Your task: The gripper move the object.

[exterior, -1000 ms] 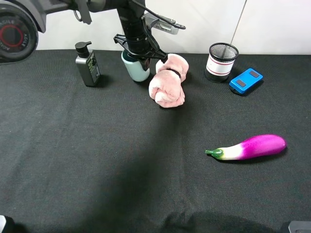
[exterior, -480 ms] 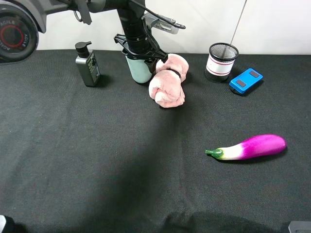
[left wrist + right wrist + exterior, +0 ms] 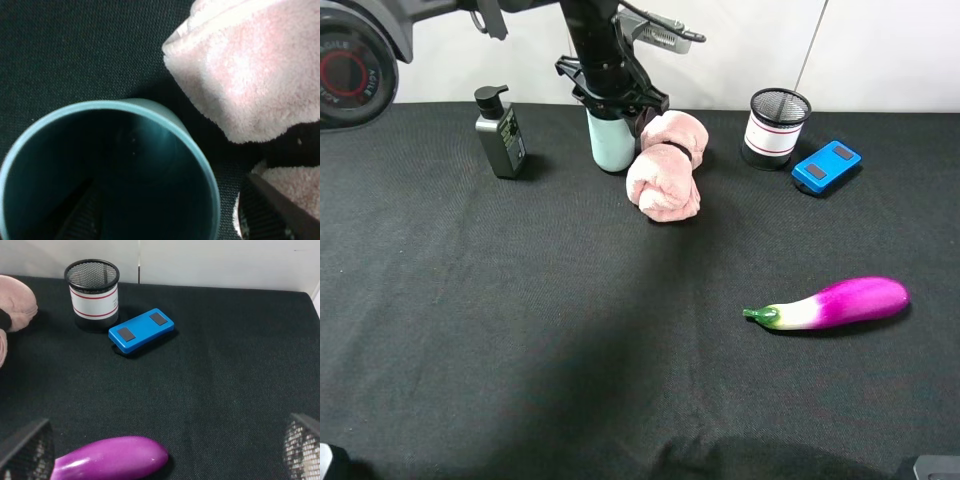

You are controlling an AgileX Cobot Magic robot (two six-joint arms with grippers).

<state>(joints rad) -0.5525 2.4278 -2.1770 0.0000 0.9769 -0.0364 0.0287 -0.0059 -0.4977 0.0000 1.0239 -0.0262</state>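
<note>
The pale teal cup point(image 3: 612, 145) stands upright at the back of the black table, touching the pink plush point(image 3: 663, 180). My left gripper point(image 3: 611, 100) hangs straight over the cup's top. In the left wrist view the cup's rim point(image 3: 150, 107) takes up the lower left. One finger point(image 3: 80, 212) shows inside the cup and the other finger point(image 3: 272, 205) is outside its wall, wide apart, so the left gripper point(image 3: 170, 180) is open. My right gripper point(image 3: 170, 418) is open and empty, high over the table near the purple eggplant point(image 3: 110, 460).
A dark pump bottle point(image 3: 500, 133) stands left of the cup. A black mesh pen holder point(image 3: 778, 128) and a blue box point(image 3: 826, 166) are at the back right. The eggplant point(image 3: 832, 303) lies front right. The white wall runs close behind.
The cup has shifted a little to the right, toward the plush, and now stands upright. The left gripper has risen, so more of the cup shows below it.
</note>
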